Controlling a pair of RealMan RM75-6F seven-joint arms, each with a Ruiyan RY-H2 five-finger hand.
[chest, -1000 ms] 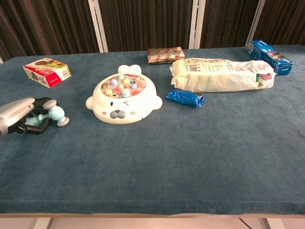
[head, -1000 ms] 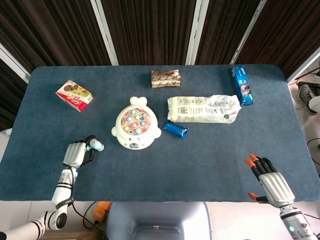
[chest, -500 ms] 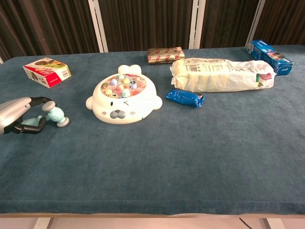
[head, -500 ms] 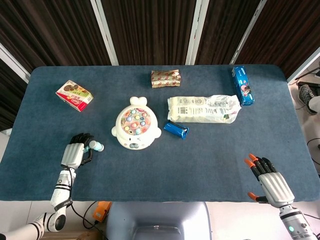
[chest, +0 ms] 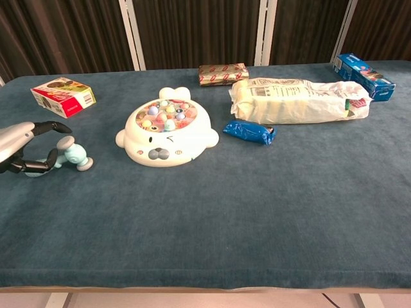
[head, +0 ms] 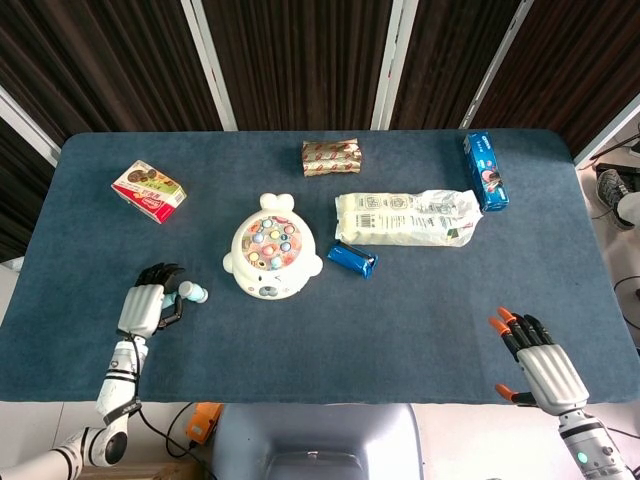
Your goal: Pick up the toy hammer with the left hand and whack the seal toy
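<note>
The toy hammer [head: 192,292] is light teal and lies on the blue table top, left of the white seal toy [head: 272,258] with its coloured pegs. In the chest view the hammer [chest: 76,156] rests with its head towards the seal toy [chest: 168,135] and its handle pointing into my left hand [chest: 22,147]. My left hand [head: 150,303] arches over the handle with fingers above and thumb below, spread apart and not closed on it. My right hand [head: 540,365] hovers at the table's near right edge, fingers spread, holding nothing.
A red snack box [head: 148,190] sits at the far left. A brown packet [head: 331,156] lies behind the seal toy. A white bag [head: 405,217], a small blue packet [head: 352,259] and a blue box [head: 485,171] lie to its right.
My left hand's fingers have uncurled from around the hammer handle and the hand has risen slightly. The hammer stays on the table. The right hand has not moved.
</note>
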